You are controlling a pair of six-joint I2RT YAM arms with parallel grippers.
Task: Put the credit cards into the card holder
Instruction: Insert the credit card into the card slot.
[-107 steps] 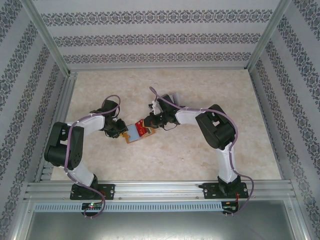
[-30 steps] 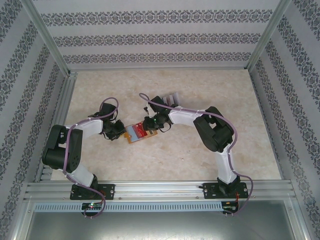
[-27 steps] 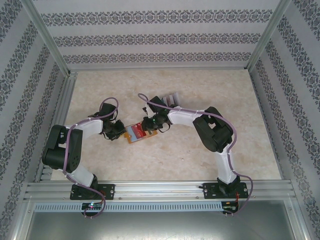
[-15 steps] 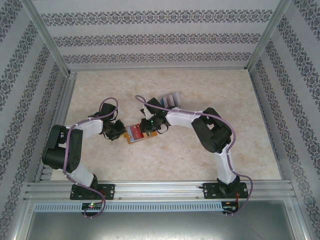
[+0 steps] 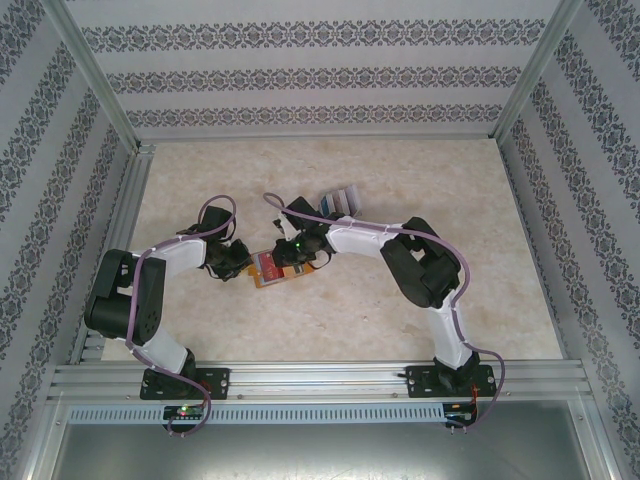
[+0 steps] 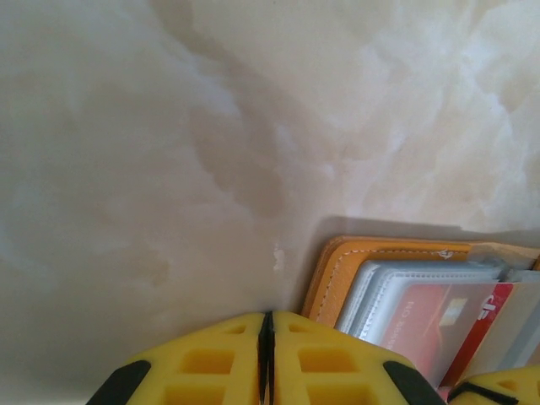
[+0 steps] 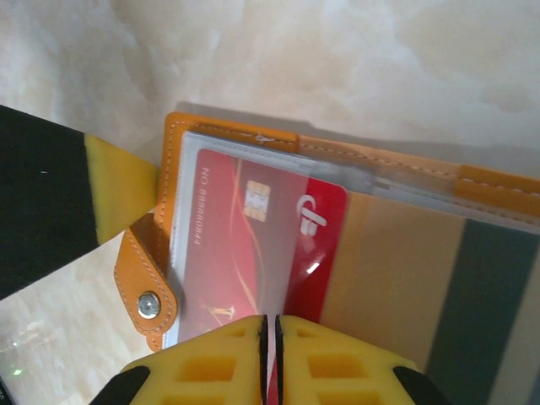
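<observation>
Your small orange-tan leather bifold card holder [image 7: 228,131] lies open just left of the centre of the pale marble-look table [image 5: 420,320]. A red plastic credit card [image 7: 245,245] sits partly inside its clear left pocket. Your right gripper [image 7: 270,325] is pressed together at that card's exposed edge. Your left gripper [image 6: 267,325], fingers also together, touches the holder's left edge. Loose blue and grey cards [image 5: 340,200] lie nearer the far edge.

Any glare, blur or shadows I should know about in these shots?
Right wrist: a small white glint on the red card, the right pincer soft-focused at the bottom. Left wrist: table blurry, wallet casting a soft shadow beyond its edge. Top external: even, diffuse light.
</observation>
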